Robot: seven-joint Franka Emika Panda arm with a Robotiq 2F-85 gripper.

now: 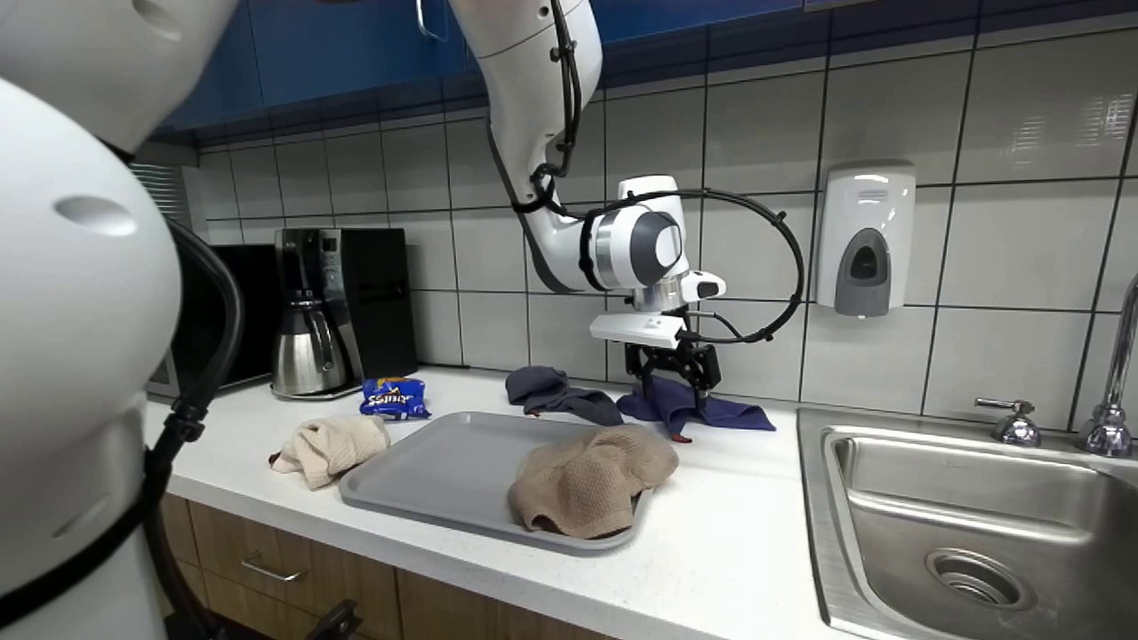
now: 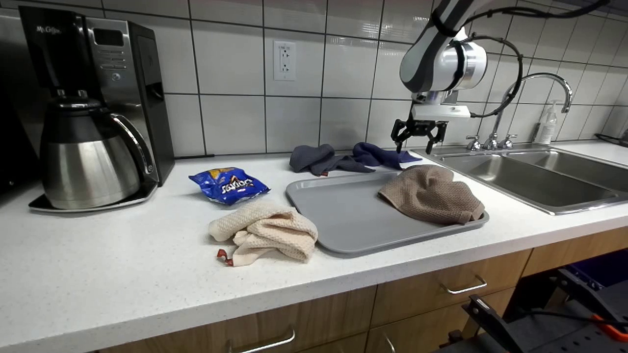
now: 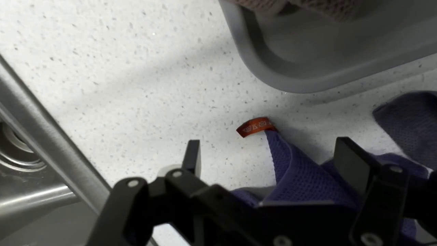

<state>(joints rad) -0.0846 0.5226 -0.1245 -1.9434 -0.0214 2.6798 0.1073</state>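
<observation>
My gripper (image 1: 674,396) is open and empty, pointing down at the back of the counter. It also shows in an exterior view (image 2: 414,146). It is nearest to a crumpled purple cloth (image 1: 738,415), which lies below it near the tiled wall. In the wrist view the purple cloth (image 3: 304,181) shows between and below the open fingers (image 3: 268,150), with a red tag (image 3: 256,126) at its corner. The gripper body hides part of it. A dark grey cloth (image 2: 319,159) lies beside the purple one. A brown cloth (image 2: 431,196) lies on a grey tray (image 2: 343,211).
A beige cloth (image 2: 274,230) lies against the tray's end. A blue snack bag (image 2: 230,186) is behind it. A coffee maker (image 2: 93,117) with a steel carafe stands further along. A sink (image 1: 816,516) with a faucet (image 2: 505,98) is near the gripper. A soap dispenser (image 1: 867,236) hangs on the wall.
</observation>
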